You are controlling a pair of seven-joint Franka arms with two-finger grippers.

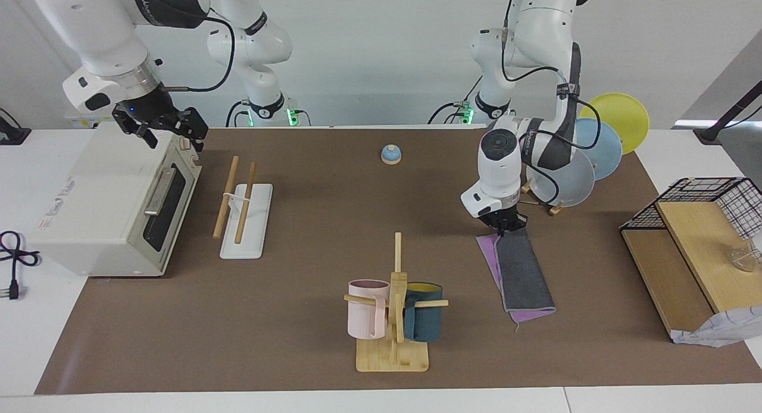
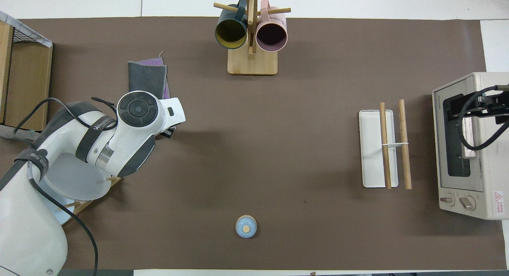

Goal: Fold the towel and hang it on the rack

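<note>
The towel [image 1: 525, 271] lies on the brown mat at the left arm's end of the table, folded into a long strip, dark grey on top with purple edges showing. It also shows in the overhead view [image 2: 146, 78]. My left gripper [image 1: 505, 227] is down at the towel's end nearest the robots and is shut on that edge. In the overhead view the left arm's wrist hides it. The rack [image 1: 245, 221], a white base with two wooden rods, lies toward the right arm's end [image 2: 377, 148]. My right gripper [image 1: 174, 134] is open and waits over the toaster oven [image 1: 113, 205].
A bamboo mug stand [image 1: 393, 353] holds a pink mug [image 1: 366, 316] and a teal mug [image 1: 424, 321], farther from the robots. A plate stand with plates [image 1: 571, 175] is beside the left arm. A small blue bell [image 1: 390, 155] and a wire basket on a wooden shelf [image 1: 702, 222] are also here.
</note>
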